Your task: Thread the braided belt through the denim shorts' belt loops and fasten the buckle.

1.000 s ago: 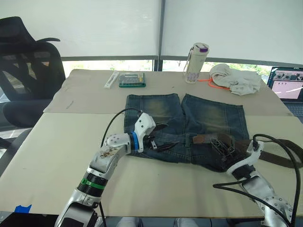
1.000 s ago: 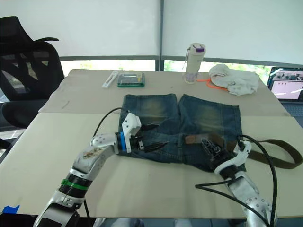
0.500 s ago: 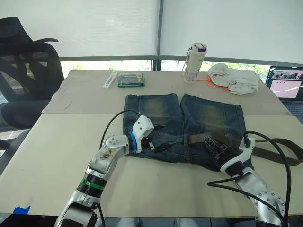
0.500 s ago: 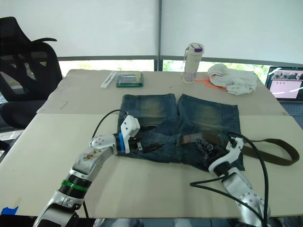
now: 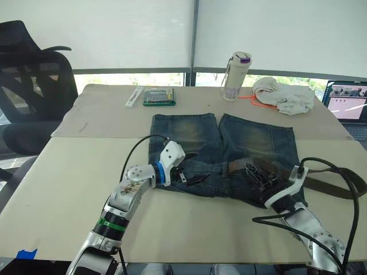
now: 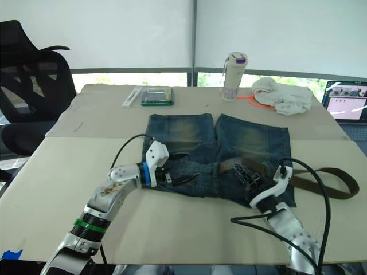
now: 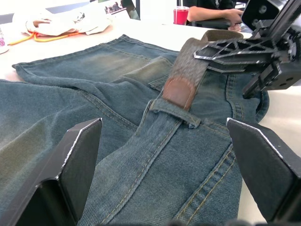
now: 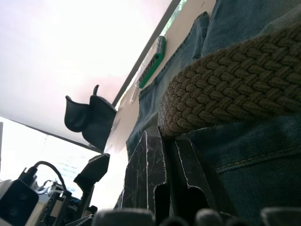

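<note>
Now we feed braided belt [image 7: 186, 70] tip under belt loop [image 7: 171, 112]: right hand [image 5: 259, 175] pinching strap, left hand [image 5: 192, 167] spread, steadying denim shorts [image 5: 195, 134].

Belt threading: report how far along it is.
Done: the braided belt's leather tip has reached one belt loop on the denim shorts. In hand: the right hand sits at the belt, feeding it. Left: the long tail trails off the shorts; remaining loops and buckling.

The braided belt [image 5: 337, 187] runs under the right arm's cables, its buckle seemingly hidden.
</note>
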